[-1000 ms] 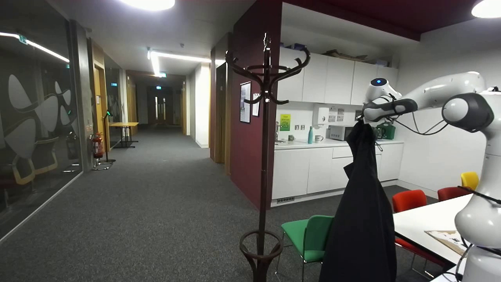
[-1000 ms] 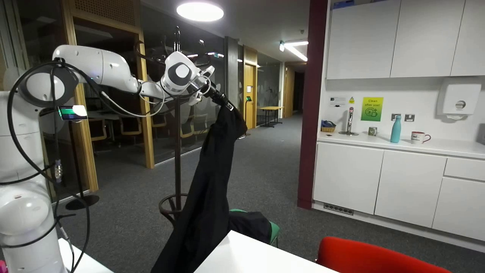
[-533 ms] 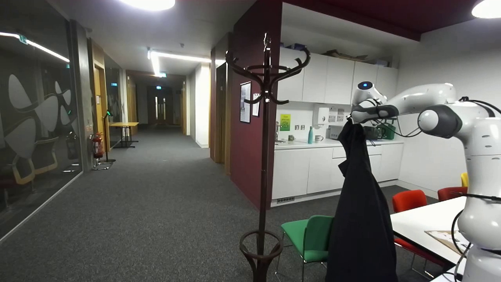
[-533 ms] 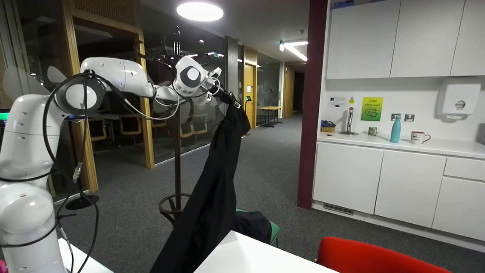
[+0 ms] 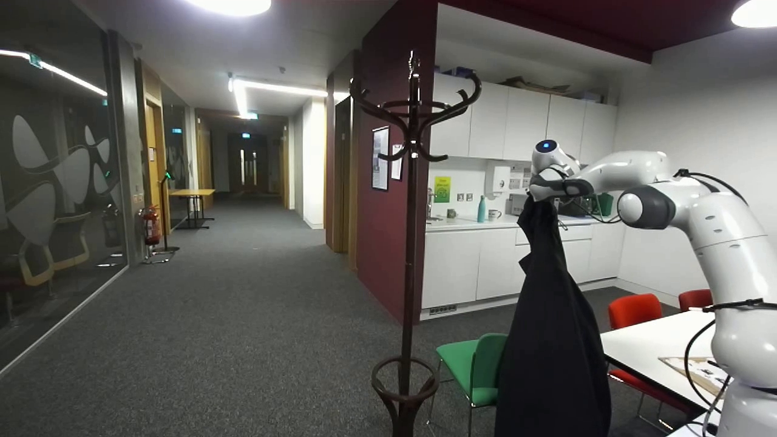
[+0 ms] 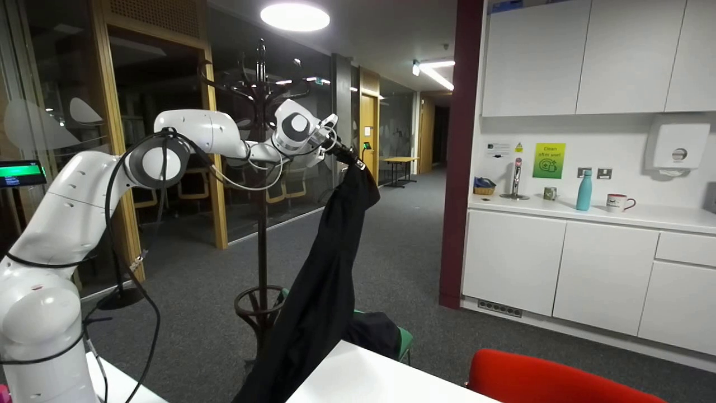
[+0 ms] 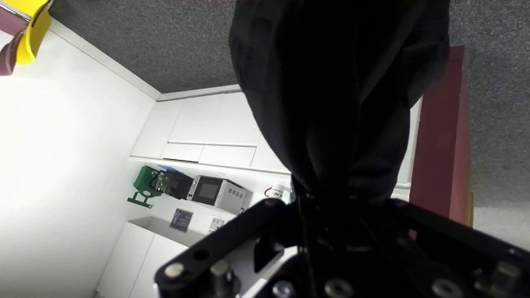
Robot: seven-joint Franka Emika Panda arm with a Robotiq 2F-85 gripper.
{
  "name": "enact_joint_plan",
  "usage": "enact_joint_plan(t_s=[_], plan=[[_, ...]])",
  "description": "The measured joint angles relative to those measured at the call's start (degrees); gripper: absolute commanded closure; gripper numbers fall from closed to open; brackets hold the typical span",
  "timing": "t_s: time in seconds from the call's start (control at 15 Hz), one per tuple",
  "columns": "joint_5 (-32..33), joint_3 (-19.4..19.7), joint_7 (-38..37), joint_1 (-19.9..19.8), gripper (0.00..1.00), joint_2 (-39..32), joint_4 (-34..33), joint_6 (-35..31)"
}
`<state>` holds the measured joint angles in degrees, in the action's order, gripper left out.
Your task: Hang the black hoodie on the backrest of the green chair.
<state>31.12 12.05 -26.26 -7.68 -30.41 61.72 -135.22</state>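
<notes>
White cupboards and grey carpet make up the background. We have the gripper closed on the top of the hoodie, with no gap that we can make out. It hangs beneath the jaws, its long axis running downward at a slant, its lower end out of view. The green chair stands well below the jaws, its backrest partly hidden by the hoodie in an exterior view; whether they touch, we cannot tell. We judge the cloth must cross that top edge before release.
</notes>
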Motion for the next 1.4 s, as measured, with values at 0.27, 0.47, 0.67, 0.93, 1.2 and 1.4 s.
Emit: enact_joint_plan(t_s=[0.27, 0.47, 0.67, 0.93, 1.2, 1.4], plan=[[-0.08, 0.97, 0.0, -0.57, 0.99, -4.26, -3.73, 0.38], [-0.24, 1.11, 0.0, -0.87, 0.99, -6.57, -5.65, 0.61], [-0.35, 1.0, 0.0, -0.79, 0.96, -8.19, -7.45, 0.6], [-0.42, 0.83, 0.0, -0.7, 0.99, -8.33, -7.88, 0.6], [-0.42, 0.77, -0.04, -0.64, 0.99, -8.72, -7.21, 0.63], [-0.42, 1.03, -1.97, -0.67, 0.99, -10.48, -8.06, 0.82]])
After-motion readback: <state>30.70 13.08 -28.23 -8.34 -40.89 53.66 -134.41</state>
